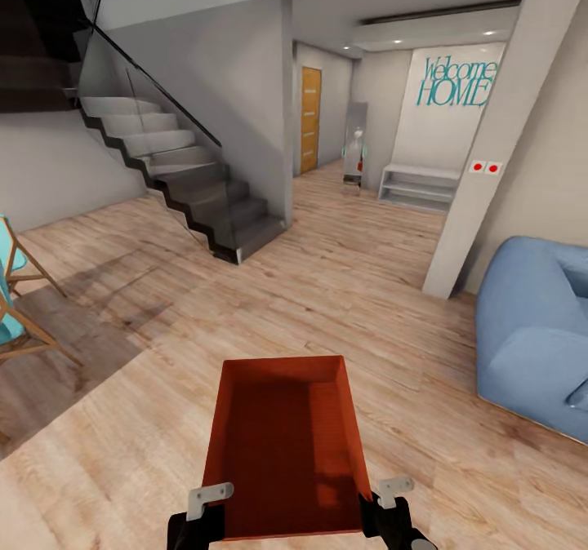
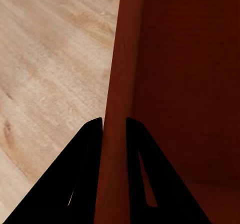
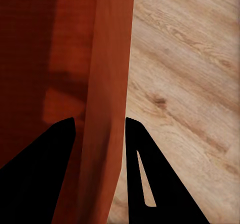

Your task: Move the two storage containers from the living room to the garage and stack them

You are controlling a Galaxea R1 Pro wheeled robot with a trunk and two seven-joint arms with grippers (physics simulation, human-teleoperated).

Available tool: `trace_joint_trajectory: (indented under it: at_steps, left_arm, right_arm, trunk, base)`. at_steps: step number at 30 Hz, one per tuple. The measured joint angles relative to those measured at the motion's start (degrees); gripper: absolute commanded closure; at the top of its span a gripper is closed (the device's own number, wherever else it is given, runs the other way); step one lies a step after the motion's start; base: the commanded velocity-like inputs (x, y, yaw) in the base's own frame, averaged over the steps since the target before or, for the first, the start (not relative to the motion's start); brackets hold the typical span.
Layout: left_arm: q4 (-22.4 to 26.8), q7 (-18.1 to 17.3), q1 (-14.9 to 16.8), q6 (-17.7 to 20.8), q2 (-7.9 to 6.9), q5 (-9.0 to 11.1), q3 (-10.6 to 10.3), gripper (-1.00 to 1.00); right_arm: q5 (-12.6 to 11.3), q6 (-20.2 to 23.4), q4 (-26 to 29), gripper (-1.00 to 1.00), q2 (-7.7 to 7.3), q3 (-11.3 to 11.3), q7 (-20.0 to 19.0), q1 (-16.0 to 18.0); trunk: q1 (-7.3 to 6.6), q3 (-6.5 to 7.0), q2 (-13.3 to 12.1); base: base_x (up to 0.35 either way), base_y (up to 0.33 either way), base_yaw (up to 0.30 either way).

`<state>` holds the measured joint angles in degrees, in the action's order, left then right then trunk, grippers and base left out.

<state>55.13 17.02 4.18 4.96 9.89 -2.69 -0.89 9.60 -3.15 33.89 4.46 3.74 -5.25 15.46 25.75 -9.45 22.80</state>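
One orange-red storage container sits low in the head view at six o'clock, open top up, held out in front of the robot above the light wood-plank floor; its inside is bare, with a soft shadow along the near end; the left claw grips the near corner at seven o'clock, the right claw the near corner at five o'clock. In the left wrist view the left claw is pinching the container's thin wall, one dark finger outside over the planks, the other inside against the red; the right wrist view gives the mirror of it, the right claw clamped on the opposite wall, with the planks running past outside it.

Out from there: a grey staircase with a glass balustrade climbs at eleven o'clock; a wooden chair with a turquoise seat stands at nine o'clock; a blue sofa fills three o'clock, just past a white pillar carrying two red switches; at one o'clock, far down the room, a wall reads "Welcome HOME" over a low white shelf; a tall mirror and an orange door stand near twelve.
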Motion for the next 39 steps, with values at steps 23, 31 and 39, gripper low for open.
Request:
trace_joint_trajectory:
  at_steps: [23,31,39]
  left_arm:
    - [0.0,0.0,0.0,0.0,0.02,0.0,0.0,1.0]
    - [0.0,0.0,0.0,0.0,-0.03,0.1,0.0,1.0]
    - [0.0,-0.1,0.0,-0.1,-0.05,0.1,0.0,1.0]
  right_arm:
    - [0.0,0.0,0.0,1.0,-0.02,0.0,0.0,0.0]
    - [0.0,0.0,0.0,1.0,0.0,-0.1,0.0,0.0]
    - [0.0,0.0,0.0,1.0,0.01,-0.1,0.0,0.0]
  trunk:
    - [-0.02,0.0,0.0]
    - [0.0,0.0,0.0]
    - [-0.01,0.0,0.0]
  base:
    - [0.261,-0.032,0.0]
    - [0.064,-0.015,0.0]
    - [0.217,0.0,0.0]
